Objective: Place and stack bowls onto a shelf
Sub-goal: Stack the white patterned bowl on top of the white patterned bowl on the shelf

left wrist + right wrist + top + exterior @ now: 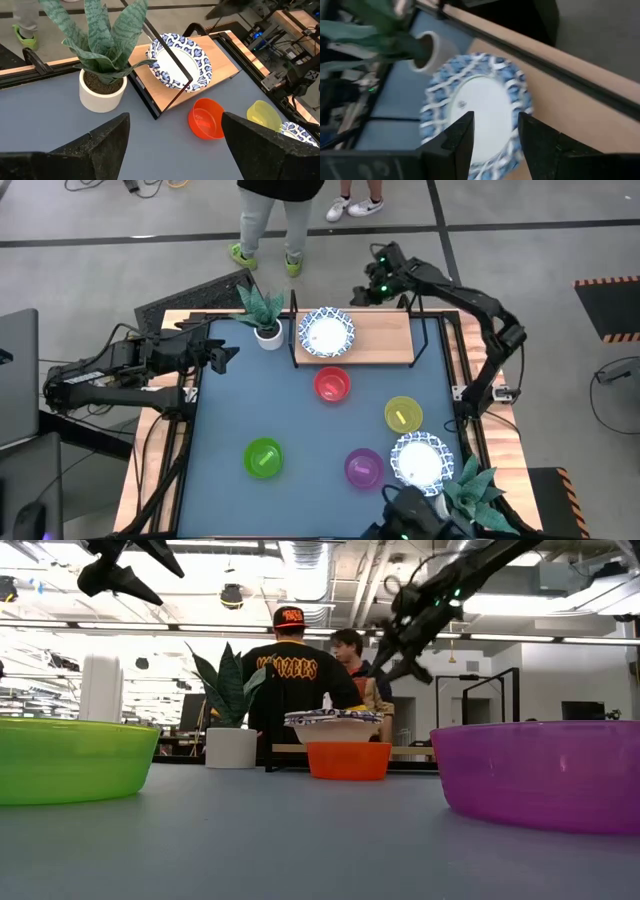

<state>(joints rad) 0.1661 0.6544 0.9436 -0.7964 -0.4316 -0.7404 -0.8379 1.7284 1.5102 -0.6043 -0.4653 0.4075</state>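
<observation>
Shelf of light wood in a thin black metal frame [385,338] lies at the table's far edge, its long axis running left to right. On its left end sits a wide white bowl with a blue patterned rim [326,333], mouth up; whether it is one bowl or a stack I cannot tell. My right gripper [376,288] hangs above the shelf's far edge, fingers [458,140] a narrow gap apart and holding nothing. My left gripper [222,355] hovers over the table's left side, spread wide and empty.

Just near of the shelf sits the glossy red bowl [332,385]; the yellow bowl [403,415], purple bowl [363,467] and green bowl [263,457] lie nearer. A second blue-rimmed white bowl [420,459] at the near right is washed out by glare.
</observation>
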